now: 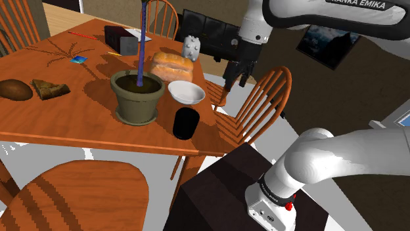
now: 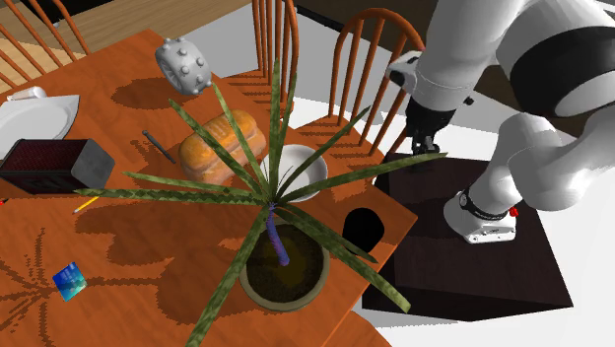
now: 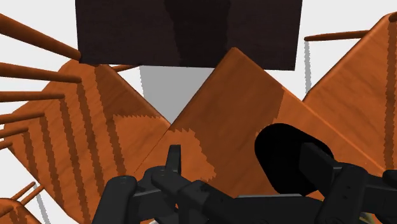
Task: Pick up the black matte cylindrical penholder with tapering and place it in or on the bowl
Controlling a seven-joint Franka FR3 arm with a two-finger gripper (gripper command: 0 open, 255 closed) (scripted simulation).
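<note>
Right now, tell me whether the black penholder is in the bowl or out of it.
Out. The black penholder sits on the table beside the white bowl, apart from it; the bowl's inside is bare.

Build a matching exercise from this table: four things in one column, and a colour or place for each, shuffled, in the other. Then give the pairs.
1. penholder
2. bowl
3. bread loaf
4. plant pot

A. white, empty
B. olive, holds a plant
C. black, near the table edge by the stand
D. golden brown, beyond the bowl in the shoulder view

Pairs: 1-C, 2-A, 3-D, 4-B
</note>
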